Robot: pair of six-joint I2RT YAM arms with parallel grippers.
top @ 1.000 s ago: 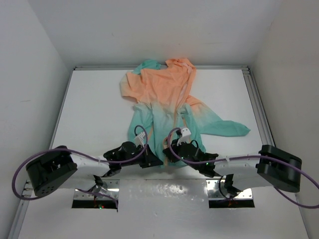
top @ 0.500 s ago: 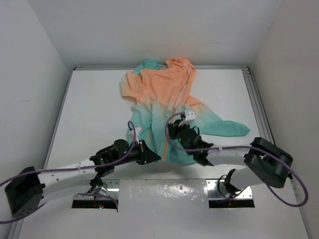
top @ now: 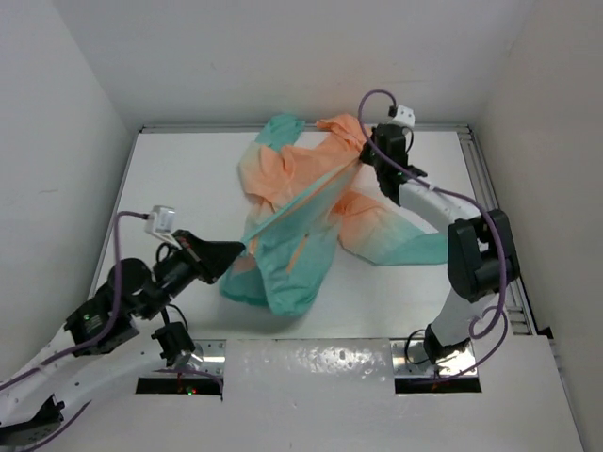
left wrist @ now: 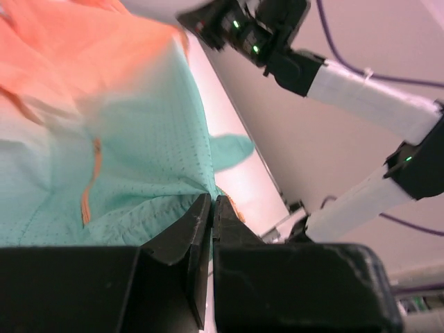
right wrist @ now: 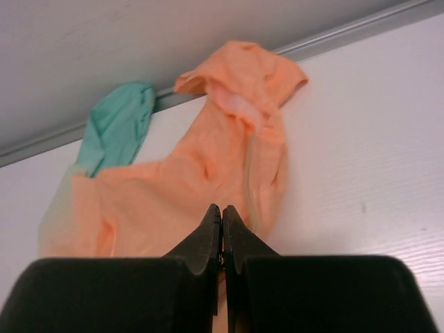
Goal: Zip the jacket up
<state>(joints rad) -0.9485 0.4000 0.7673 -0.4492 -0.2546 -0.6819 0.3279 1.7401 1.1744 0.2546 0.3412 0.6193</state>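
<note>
Tension seems to be the reason for this hold. The jacket [top: 301,193] hangs stretched between the two arms so that one front edge runs in a taut line, which I judge is meant to straighten the zip for closing. The garment sits toward the far side of the desk [top: 170,179], with its peach top near the back rail and its teal lower half raised and folded toward the near left.

The left jaws are pinched fully together on the teal hem edge. The left wrist view shows an orange strip [left wrist: 89,182], likely a pocket trim, running up the cloth beyond them. The right jaws are likewise closed tight, tips against the peach cloth near the collar. Whether they have the slider or only fabric I cannot tell.

The left arm [top: 113,306] is raised high over the near left corner, its forearm angled toward the hem. The right arm [top: 429,202] reaches far out to the back rail, its wrist turned leftward beside the hood.
</note>
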